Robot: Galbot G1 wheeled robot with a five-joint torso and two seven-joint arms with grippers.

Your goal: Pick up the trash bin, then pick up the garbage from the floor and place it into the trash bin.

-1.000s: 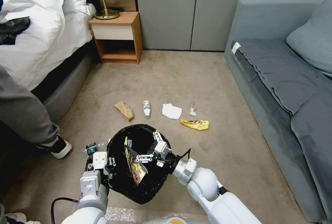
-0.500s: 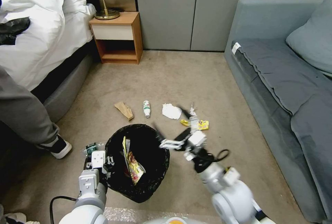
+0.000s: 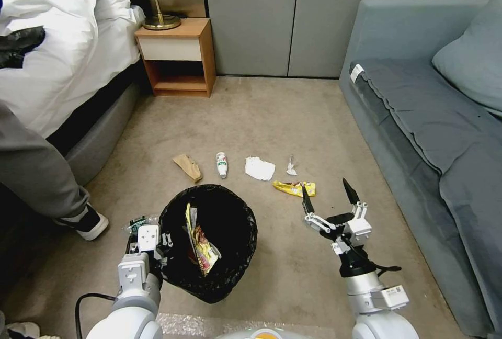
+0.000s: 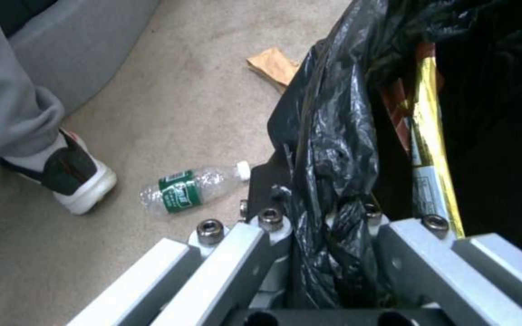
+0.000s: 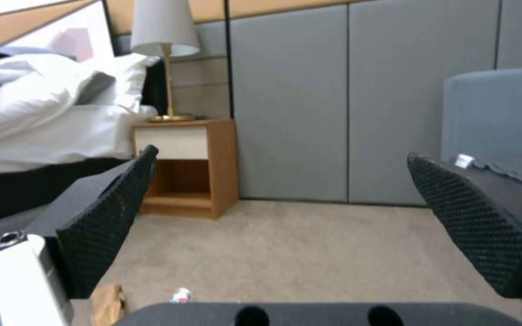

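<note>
Lying on beige carpet (image 3: 272, 114), litter (image 3: 294, 188)

Bedroom or hotel-type room: a bed (image 3: 57, 41) with white linen, a wooden nightstand (image 3: 178, 56) bearing a brass lamp (image 3: 159, 14), a grey sofa (image 3: 434, 119) with cushion, beige carpet (image 3: 272, 119), and grey wall panels (image 3: 293, 14).
</note>
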